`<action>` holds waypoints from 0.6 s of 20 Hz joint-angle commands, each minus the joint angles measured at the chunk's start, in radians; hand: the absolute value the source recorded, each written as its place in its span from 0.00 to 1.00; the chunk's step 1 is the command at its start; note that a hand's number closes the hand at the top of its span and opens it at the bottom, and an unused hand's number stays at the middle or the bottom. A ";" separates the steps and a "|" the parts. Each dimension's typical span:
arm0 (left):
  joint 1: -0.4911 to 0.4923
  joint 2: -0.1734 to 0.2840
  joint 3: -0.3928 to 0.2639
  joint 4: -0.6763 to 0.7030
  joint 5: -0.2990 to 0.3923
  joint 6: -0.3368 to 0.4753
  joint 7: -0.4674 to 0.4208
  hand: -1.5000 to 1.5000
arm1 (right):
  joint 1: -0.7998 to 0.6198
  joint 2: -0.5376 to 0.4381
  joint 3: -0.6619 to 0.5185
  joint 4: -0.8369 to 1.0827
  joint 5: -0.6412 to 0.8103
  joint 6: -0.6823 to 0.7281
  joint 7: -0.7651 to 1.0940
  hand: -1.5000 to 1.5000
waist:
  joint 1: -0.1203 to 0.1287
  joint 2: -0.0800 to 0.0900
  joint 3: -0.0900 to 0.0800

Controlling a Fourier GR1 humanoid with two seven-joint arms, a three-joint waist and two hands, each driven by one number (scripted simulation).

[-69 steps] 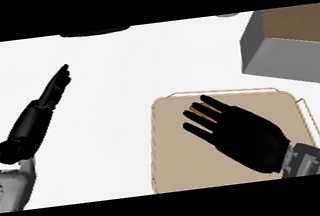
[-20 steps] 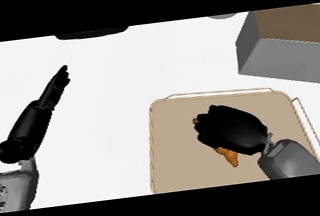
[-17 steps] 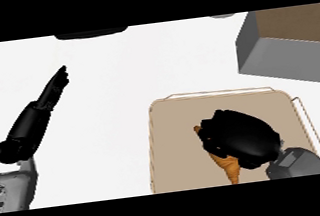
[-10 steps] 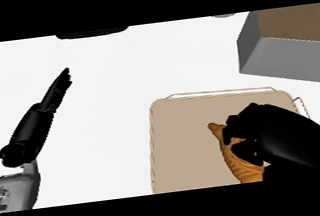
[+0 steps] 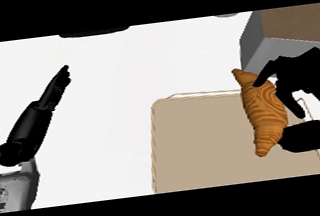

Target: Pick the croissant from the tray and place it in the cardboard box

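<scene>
1 croissant [image 5: 262, 110], golden-brown and ridged, stands nearly upright in the right hand [image 5: 311, 95], one pointed tip up near the corner of the cardboard box [image 5: 287, 28], the other tip down over the right side of the tray [image 5: 205, 145]. And look at that grip: black fingers [image 5: 268, 71] curl over the pastry's upper end, the thumb [image 5: 308, 135] tucks in at its lower end, so the croissant is pinched between them, its whole left flank on show. Whether it touches the tray surface, I can't tell from this steep angle. The tray itself is a tan rectangle with a pale raised rim, sitting on the white counter [image 5: 128, 68]. Just beyond its far right corner, the box shows a grey outer wall and brown inside, cut off by the view's edge. Over on the far side, well apart from all this, the left hand [image 5: 53, 90] lies with fingers straight, holding nothing, its grey forearm [image 5: 6, 192] coming in from the lower left.
</scene>
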 commanded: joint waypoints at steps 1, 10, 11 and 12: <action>-0.032 0.041 0.044 0.006 0.045 -0.049 0.025 0.50 | -0.150 -0.017 -0.187 0.103 -0.092 0.035 0.113 1.00 | 0.006 0.003 0.001; -0.002 -0.008 0.003 -0.027 0.008 -0.026 0.007 0.50 | -0.414 -0.270 -0.205 0.611 0.041 -0.117 -0.010 1.00 | 0.026 0.008 0.001; -0.062 -0.045 -0.017 0.106 -0.042 0.016 -0.049 0.50 | -0.408 -0.295 -0.215 0.673 0.036 -0.116 -0.049 1.00 | 0.013 0.012 0.001; -0.031 -0.002 0.013 0.045 0.000 -0.032 -0.033 0.50 | -0.458 -0.326 -0.209 0.732 0.044 -0.093 -0.035 1.00 | 0.023 0.009 0.001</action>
